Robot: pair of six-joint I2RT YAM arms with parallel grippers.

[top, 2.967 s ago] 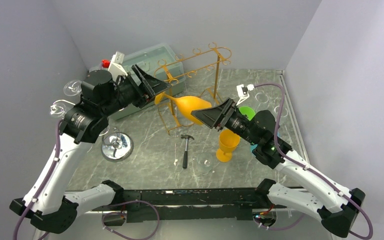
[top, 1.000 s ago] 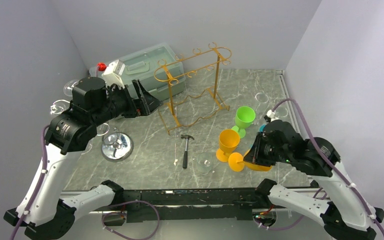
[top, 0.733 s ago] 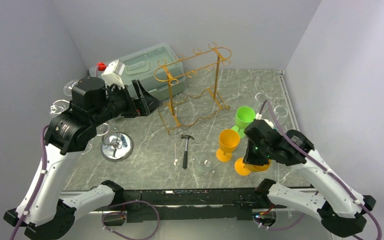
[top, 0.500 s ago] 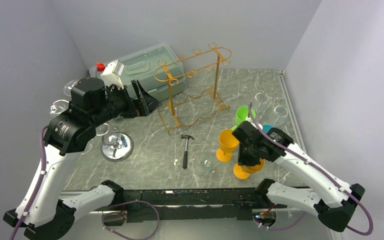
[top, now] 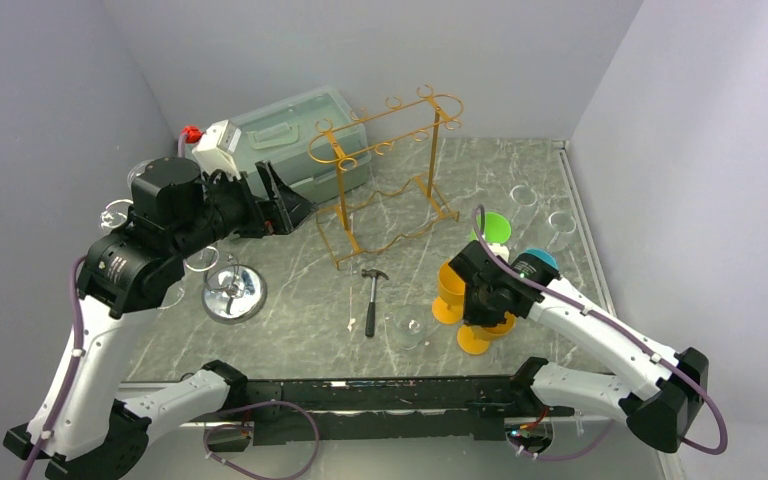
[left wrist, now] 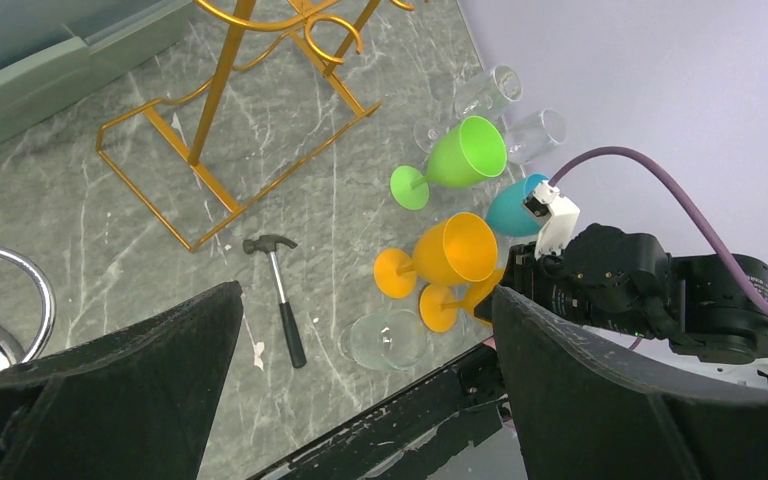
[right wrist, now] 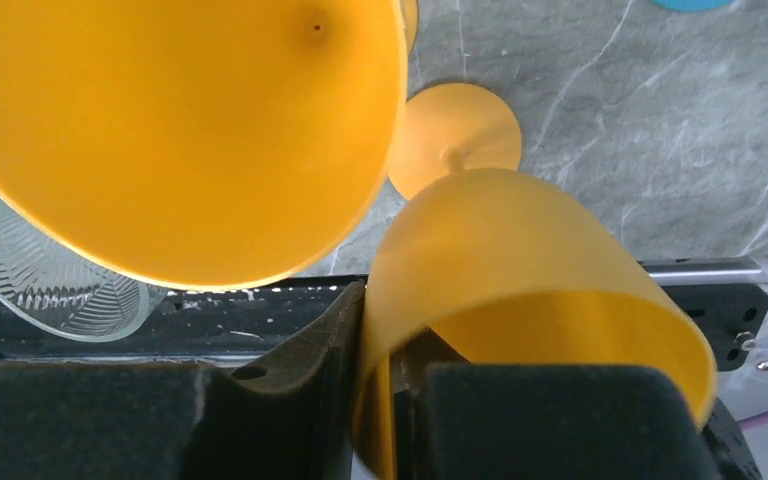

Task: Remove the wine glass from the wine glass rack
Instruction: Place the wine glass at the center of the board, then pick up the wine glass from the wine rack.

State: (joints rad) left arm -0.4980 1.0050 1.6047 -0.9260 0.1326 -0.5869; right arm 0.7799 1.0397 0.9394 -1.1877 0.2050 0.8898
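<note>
The gold wire wine glass rack (top: 385, 150) stands at the back of the table with nothing hanging on it; it also shows in the left wrist view (left wrist: 230, 130). An orange wine glass (top: 475, 340) leans to the right near the front edge, its foot (right wrist: 455, 130) down towards the marble. My right gripper (top: 490, 305) comes down on it from above. The wall of the bowl (right wrist: 520, 260) sits pinched between the two fingers of the right gripper (right wrist: 390, 400). My left gripper (top: 285, 200) hovers open left of the rack, nothing between its fingers (left wrist: 365, 300).
A second orange glass (top: 452, 280) stands right beside the held one. Green (top: 493, 227) and blue (top: 538, 260) glasses are behind it. A clear tumbler (top: 407, 328), a hammer (top: 371, 295), a steel dish (top: 233, 293) and a grey bin (top: 290, 125) share the table.
My right arm carried the orange glass from the rack to the front right, and brought it foot down to the table, still leaning. The left arm drew back a little.
</note>
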